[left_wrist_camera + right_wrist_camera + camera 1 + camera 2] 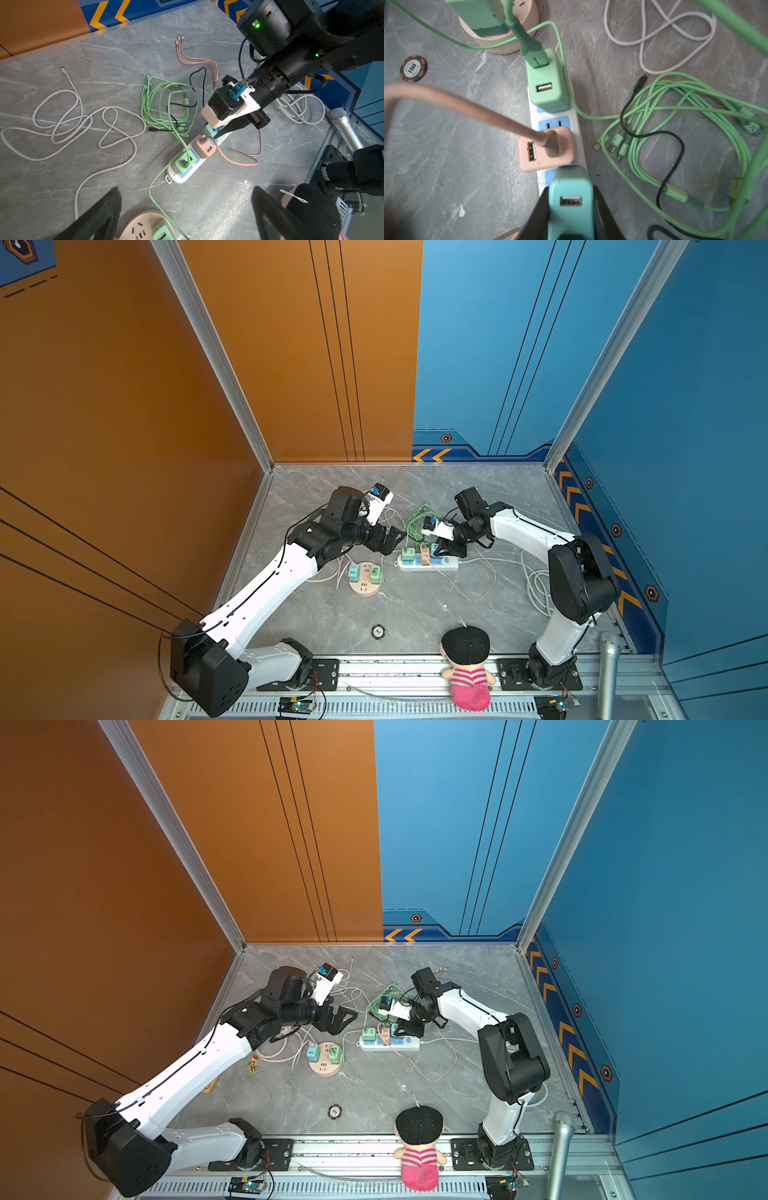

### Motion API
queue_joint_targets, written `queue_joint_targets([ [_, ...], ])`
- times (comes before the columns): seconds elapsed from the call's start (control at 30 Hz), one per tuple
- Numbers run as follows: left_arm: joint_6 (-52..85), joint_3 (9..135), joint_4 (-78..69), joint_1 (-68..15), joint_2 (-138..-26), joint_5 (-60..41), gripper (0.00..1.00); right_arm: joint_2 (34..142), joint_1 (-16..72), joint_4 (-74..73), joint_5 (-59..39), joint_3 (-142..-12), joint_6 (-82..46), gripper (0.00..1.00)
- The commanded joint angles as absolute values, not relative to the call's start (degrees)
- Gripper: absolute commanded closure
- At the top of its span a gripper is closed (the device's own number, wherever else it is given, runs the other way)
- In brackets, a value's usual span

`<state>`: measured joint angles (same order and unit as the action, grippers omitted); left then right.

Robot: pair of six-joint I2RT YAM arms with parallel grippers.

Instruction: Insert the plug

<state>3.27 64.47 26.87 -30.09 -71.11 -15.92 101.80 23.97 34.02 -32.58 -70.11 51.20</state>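
The right pincer (571, 207) is closed narrow on the teal charger (570, 182), which stands upright near the middle of the white power strip (578, 133). Whether its prongs are fully home is hidden, so I judge a straight downward press, square to the strip and clear of the pink charger (548, 149) just beside it, works best. Further along the strip come a bare two-slot outlet (553, 124), then the green charger (548, 93). Beyond the strip, the round socket hub (365, 587) carries two further chargers (353, 572). The left pincer (390, 537) hangs wide and empty above that end.

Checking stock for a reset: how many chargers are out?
5. On the strip: green, pink, and teal, held in the right gripper. On the round socket: second teal, second green. More may be hidden.
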Motion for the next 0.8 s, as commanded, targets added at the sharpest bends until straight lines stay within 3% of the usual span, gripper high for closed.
queue_joint_targets([
  [0.0,2.9,64.7,27.8,-29.6,-70.5,-17.5,0.02,103.3,25.1,38.0,-26.6,-68.6,53.9,1.00],
  [0.7,3.4,65.8,27.8,-30.1,-70.8,-19.2,0.03,106.6,26.1,38.5,-17.3,-65.4,56.2,1.00],
  [0.77,3.6,65.9,27.8,-30.3,-71.2,-19.1,0.04,107.6,26.3,39.3,-15.3,-65.5,56.9,0.84],
])
